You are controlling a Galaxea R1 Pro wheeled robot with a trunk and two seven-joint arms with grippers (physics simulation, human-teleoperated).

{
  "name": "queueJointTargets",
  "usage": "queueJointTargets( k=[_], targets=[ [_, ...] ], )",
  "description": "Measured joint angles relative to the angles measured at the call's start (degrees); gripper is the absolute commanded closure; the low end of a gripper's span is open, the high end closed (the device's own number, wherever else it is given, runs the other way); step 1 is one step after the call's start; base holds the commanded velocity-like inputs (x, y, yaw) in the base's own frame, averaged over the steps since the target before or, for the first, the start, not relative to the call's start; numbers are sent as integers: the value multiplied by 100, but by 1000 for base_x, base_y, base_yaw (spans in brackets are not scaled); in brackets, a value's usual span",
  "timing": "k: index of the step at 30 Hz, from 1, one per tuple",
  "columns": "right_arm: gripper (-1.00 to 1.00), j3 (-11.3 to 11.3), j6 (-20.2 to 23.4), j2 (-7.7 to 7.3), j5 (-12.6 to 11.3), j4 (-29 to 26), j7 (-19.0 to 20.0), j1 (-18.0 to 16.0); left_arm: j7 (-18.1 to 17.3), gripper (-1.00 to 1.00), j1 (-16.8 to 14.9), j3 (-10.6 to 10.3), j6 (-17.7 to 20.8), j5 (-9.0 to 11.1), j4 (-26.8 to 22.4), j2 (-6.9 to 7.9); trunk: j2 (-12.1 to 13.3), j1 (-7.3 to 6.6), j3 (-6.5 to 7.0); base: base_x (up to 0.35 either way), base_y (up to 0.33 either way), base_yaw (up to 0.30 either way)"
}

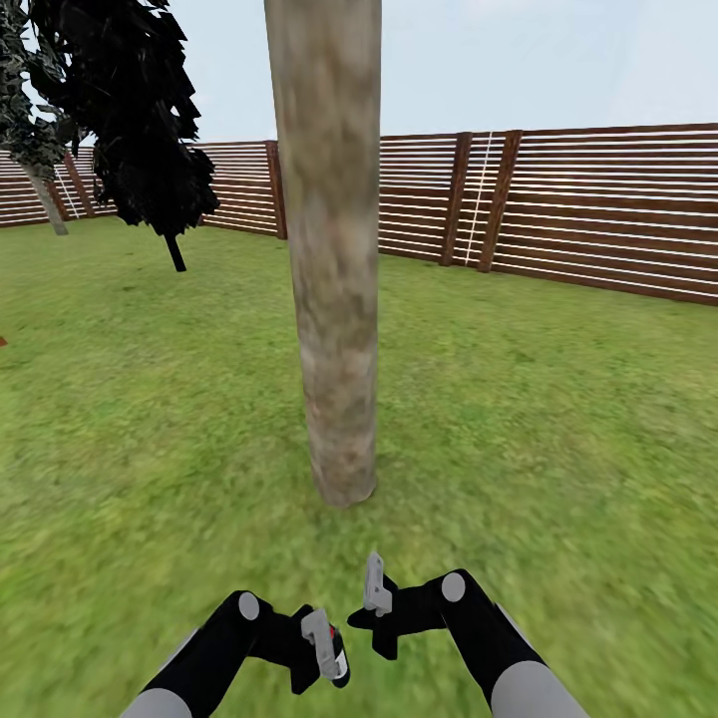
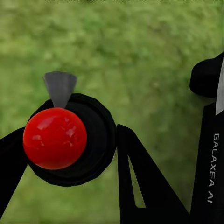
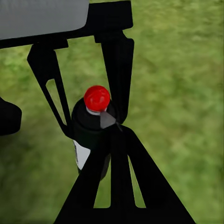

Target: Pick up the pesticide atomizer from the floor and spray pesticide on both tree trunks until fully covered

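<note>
A thick mottled grey-beige tree trunk point(image 1: 334, 279) rises from the lawn straight ahead, close in front of both grippers. My left gripper point(image 1: 327, 648) is shut on the pesticide atomizer point(image 1: 339, 660), a small dark bottle with a red round cap point(image 2: 55, 138) and a grey nozzle point(image 2: 59, 88). The left wrist view looks down on the cap between the black fingers point(image 2: 137, 182). In the right wrist view the bottle point(image 3: 91, 126) stands upright in the left gripper's fingers point(image 3: 116, 56). My right gripper point(image 1: 376, 596) is shut and empty, its tips point(image 3: 114, 133) just beside the bottle.
Green grass point(image 1: 558, 399) spreads all around. A brown slatted fence point(image 1: 598, 209) closes the back. A black-leaved cone-shaped tree point(image 1: 140, 120) stands at the back left, and a thin grey-stemmed tree point(image 1: 45, 194) stands by the fence at the far left.
</note>
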Motion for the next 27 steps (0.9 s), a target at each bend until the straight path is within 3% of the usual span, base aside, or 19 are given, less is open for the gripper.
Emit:
queueJointTargets(
  k=[11, 27],
  targets=[
    [100, 0, 0, -4, 5, 0, -6, 0, 26, 100, -5, 5, 6, 20, 0, -148, 0, 0, 0, 0, 0, 0],
    [100, 0, 0, -7, 4, 0, -8, 0, 51, 100, -5, 6, 1, 27, 0, -155, 0, 0, 0, 0, 0, 0]
  ],
)
